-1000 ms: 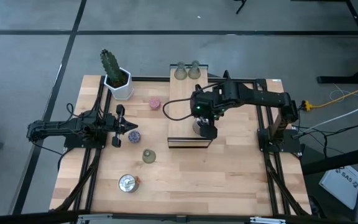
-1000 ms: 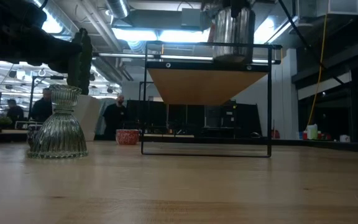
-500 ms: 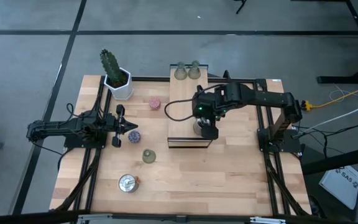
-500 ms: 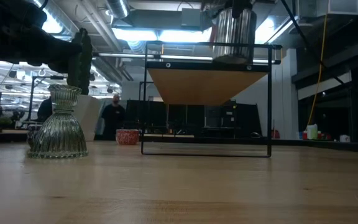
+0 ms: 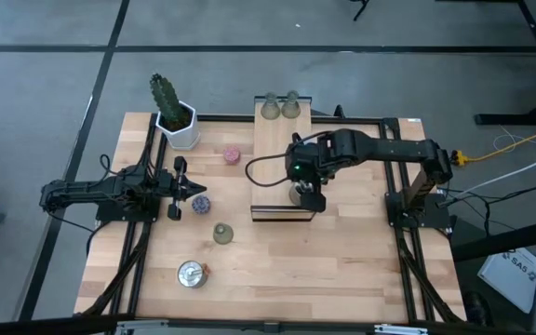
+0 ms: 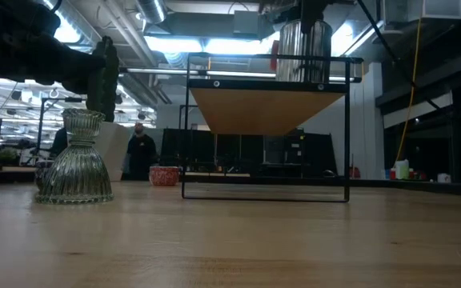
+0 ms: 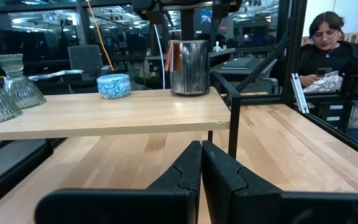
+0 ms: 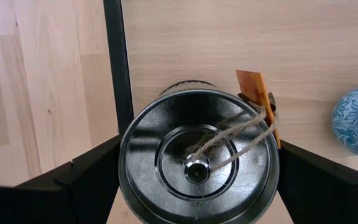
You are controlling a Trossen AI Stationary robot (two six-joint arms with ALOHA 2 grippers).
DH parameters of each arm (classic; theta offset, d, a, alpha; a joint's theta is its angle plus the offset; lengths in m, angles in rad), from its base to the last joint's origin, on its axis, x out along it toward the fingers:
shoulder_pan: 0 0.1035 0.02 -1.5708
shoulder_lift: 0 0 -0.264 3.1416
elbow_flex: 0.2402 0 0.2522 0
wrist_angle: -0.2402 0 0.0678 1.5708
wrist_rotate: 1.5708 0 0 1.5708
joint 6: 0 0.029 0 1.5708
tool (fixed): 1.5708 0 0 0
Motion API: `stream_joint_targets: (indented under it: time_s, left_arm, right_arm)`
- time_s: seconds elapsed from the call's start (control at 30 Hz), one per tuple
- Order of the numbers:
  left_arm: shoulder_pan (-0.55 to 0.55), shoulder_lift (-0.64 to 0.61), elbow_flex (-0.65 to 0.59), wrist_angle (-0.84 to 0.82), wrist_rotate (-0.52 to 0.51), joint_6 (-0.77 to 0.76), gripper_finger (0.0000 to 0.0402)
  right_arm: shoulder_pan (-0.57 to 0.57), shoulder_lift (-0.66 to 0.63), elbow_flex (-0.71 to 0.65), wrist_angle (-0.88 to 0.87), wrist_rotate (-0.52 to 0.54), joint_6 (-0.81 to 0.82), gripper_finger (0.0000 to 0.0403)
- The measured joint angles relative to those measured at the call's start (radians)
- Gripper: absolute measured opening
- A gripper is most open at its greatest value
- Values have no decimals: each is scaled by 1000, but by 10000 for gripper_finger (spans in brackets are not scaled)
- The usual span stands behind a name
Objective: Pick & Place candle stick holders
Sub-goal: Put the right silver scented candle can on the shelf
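My right gripper [image 5: 303, 194] is over the near end of the raised wooden board [image 5: 273, 158], shut on a shiny silver holder [image 8: 197, 165] with a twine-tied orange tag. My left gripper [image 7: 201, 158] is shut at the table's left. A purple holder [image 5: 199, 200] sits by its fingertips; I cannot tell if they touch. Two olive-green holders [image 5: 279, 108] stand on the board's far end and a blue one [image 7: 114, 85] near its middle. On the table stand a pink holder [image 5: 232, 154], an olive-green one [image 5: 222, 234] and a silver one [image 5: 192, 274]. My right gripper holds the silver holder by its round wall just under the rim [image 8: 124, 163], pinched between the two fingers [image 8: 86, 180], one on each side. The fingers come from above, pointing down. The holder stands upright with its bottom [image 7: 190, 90] on the board.
A cactus in a white pot [image 5: 175, 116] stands at the table's far left. The board sits on a black frame [image 6: 347, 128] with open space beneath. People show in the room beyond the table [image 7: 325, 43].
My right gripper has gone down a little with the silver holder, bringing its bottom onto the board. The holder has turned slightly, so its tag now shows in the low view.
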Motion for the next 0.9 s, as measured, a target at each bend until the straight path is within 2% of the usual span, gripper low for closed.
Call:
stream_joint_targets:
  time_s: [0.9]
  left_arm:
    - [0,0,0,0,0,0,6]
  right_arm:
    - [5,1,0,8,-11,-29,364]
